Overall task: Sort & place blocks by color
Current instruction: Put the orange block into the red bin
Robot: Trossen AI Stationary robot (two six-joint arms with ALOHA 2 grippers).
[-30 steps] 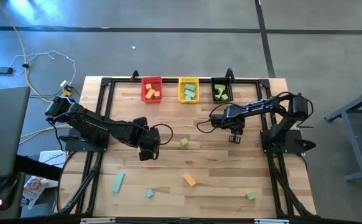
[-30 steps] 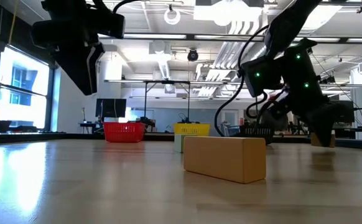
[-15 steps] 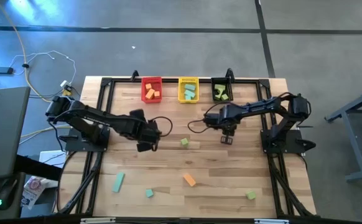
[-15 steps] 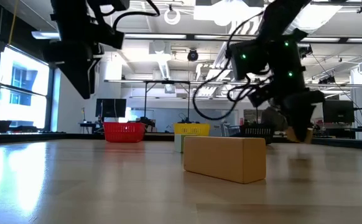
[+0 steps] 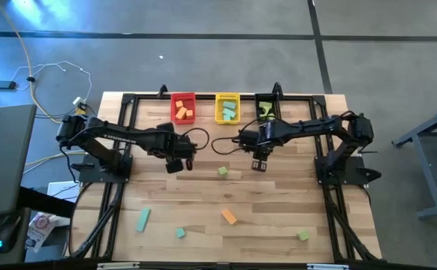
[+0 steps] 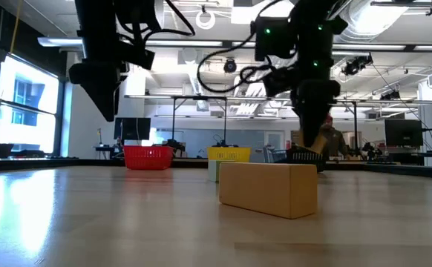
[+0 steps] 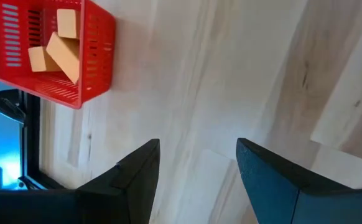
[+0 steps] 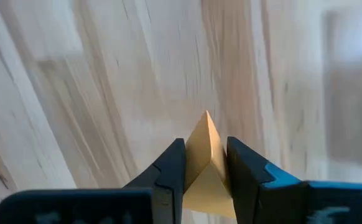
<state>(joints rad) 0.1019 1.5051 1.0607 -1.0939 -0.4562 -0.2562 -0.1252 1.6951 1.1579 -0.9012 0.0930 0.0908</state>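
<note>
My right gripper [image 5: 260, 162] hangs over the table's middle, in front of the bins, shut on a small orange block [image 8: 204, 154]. My left gripper [image 5: 175, 163] stands open with nothing between its fingers [image 7: 196, 167], above bare wood near the red bin [image 7: 50, 53], which holds orange blocks. Loose blocks lie flat on the table: a green cube [image 5: 222, 172], an orange bar [image 5: 228, 217], a teal bar [image 5: 143, 219], a teal cube [image 5: 180, 233] and a green cube [image 5: 302, 235]. In the low view the orange bar [image 6: 268, 188] lies nearest. My right gripper pinches the orange block between its two fingers [image 8: 171, 167], which lie on two opposite faces [image 8: 196, 163]. The fingers come from above, pointing down. The block is lifted clear of the table, with one corner [image 8: 206, 118] sticking out past the fingertips.
Three bins stand in a row at the far edge: red [image 5: 182, 108], yellow [image 5: 227, 107] with teal blocks, black [image 5: 266, 109] with green blocks. A black frame [image 5: 128, 101] runs round the table. A green cube lies between the two grippers.
My right gripper has risen and gone toward the table's left with the orange block, tipping until it points straight down. My left gripper, still open, has swung toward the far edge, nearer the red bin.
</note>
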